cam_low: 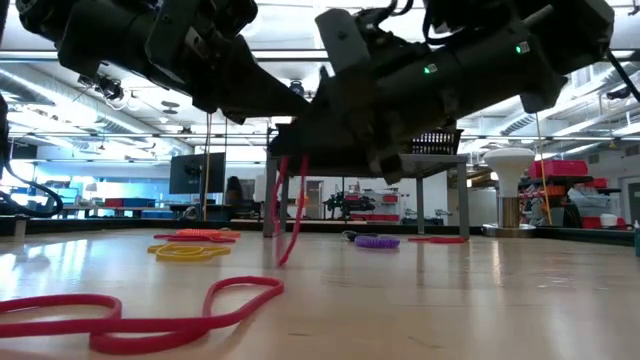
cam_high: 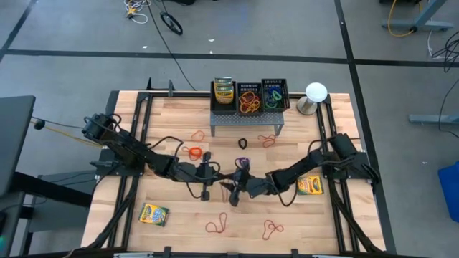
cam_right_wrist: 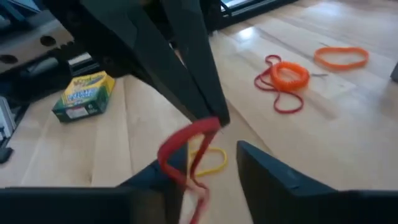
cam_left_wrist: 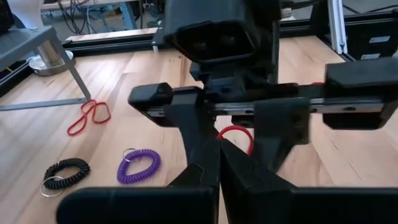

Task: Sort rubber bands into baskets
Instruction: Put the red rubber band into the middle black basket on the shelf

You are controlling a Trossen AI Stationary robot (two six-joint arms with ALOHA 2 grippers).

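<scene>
Red rubber band (cam_right_wrist: pixel 186 146) hangs limp and light from the clenched left pincer (cam_right_wrist: pixel 214 118). The right pincer (cam_right_wrist: pixel 205 165) stands released around it; regrip mid-loop.

Wooden counter (cam_high: pixel 179 215) strewn with bands and crayon boxes

Two crayon boxes lie flat, one (cam_high: pixel 153 214) near the front left, one (cam_high: pixel 310 185) toward the right. Loose bands rest on the wood: two red ones (cam_high: pixel 216 227) (cam_high: pixel 272 229) at the front, an orange one (cam_high: pixel 192 151) left of centre, a purple coil (cam_high: pixel 242 143) and a black coil (cam_high: pixel 243 143) mid-counter. At the back stand a grey perforated stand (cam_high: pixel 244 120) and a white round object (cam_high: pixel 314 97).
</scene>
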